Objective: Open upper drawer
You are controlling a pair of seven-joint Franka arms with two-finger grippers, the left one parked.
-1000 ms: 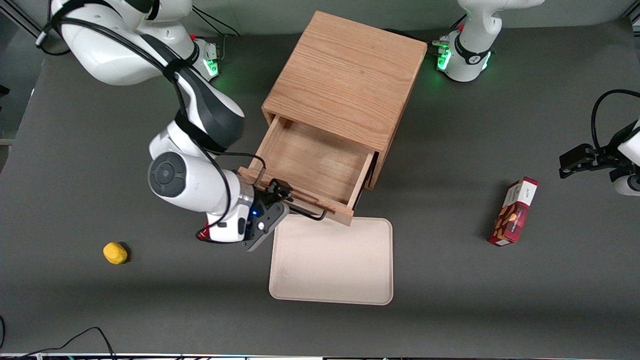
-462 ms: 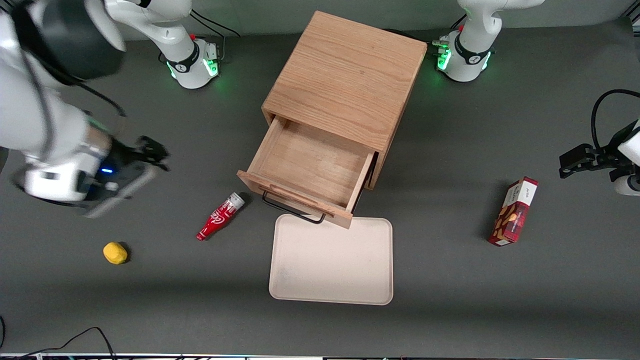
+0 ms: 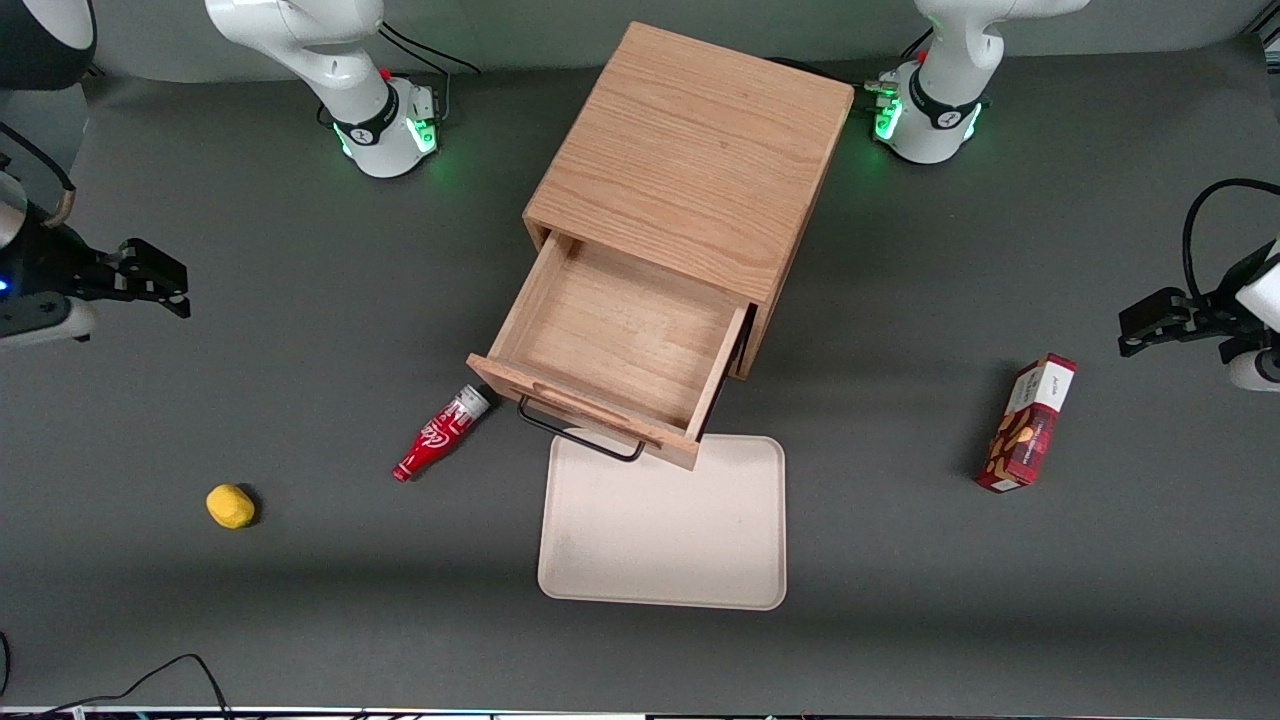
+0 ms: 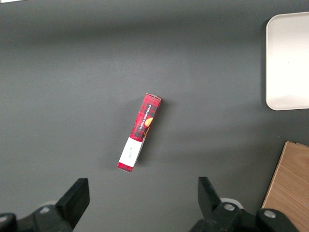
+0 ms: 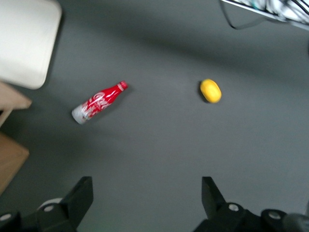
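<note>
The oak cabinet (image 3: pixel 690 150) stands mid-table. Its upper drawer (image 3: pixel 620 335) is pulled well out and its wood-grain inside shows bare. The black loop handle (image 3: pixel 580 432) on the drawer front hangs over the edge of a beige tray. My gripper (image 3: pixel 165 285) is far off toward the working arm's end of the table, above bare grey tabletop and touching nothing. It is open, and in the right wrist view the gripper (image 5: pixel 147 186) has only grey table between its two dark fingers.
A red bottle (image 3: pixel 440 433) (image 5: pixel 99 102) lies on its side beside the drawer front. A small yellow object (image 3: pixel 230 506) (image 5: pixel 211 91) sits nearer the front camera. The beige tray (image 3: pixel 662 540) lies in front of the drawer. A red box (image 3: pixel 1027 422) (image 4: pixel 139 132) lies toward the parked arm's end.
My gripper has let go of the drawer handle and swung away toward the working arm's end of the table. This uncovered the red bottle. The drawer stays pulled out.
</note>
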